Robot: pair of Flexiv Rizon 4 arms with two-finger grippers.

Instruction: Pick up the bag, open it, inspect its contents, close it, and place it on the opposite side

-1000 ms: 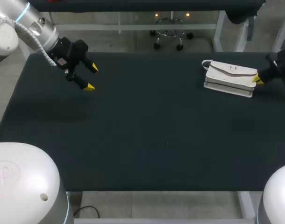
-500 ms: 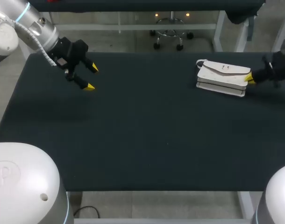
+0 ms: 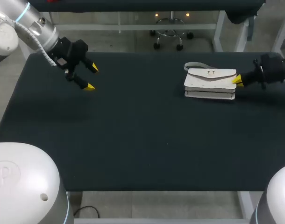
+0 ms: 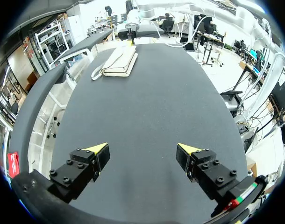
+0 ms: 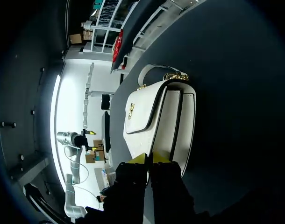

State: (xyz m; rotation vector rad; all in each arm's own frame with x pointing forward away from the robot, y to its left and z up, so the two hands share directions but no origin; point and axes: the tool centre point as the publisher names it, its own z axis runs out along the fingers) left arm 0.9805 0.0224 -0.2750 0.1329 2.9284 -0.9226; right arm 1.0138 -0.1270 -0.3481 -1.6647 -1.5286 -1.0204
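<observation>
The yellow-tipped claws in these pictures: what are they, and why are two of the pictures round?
They are the grippers of two robot arms, each a hand of two fingers. The wide picture looks down from a camera above and behind the robot. Each round picture comes from a camera on one arm's wrist, looking along its fingers. On the dark table lies a white bag with a strap. The left gripper hangs open over the table's left side, holding nothing. The right gripper has its fingers shut together, tips against the bag's end; the bag lies flat, not lifted.
</observation>
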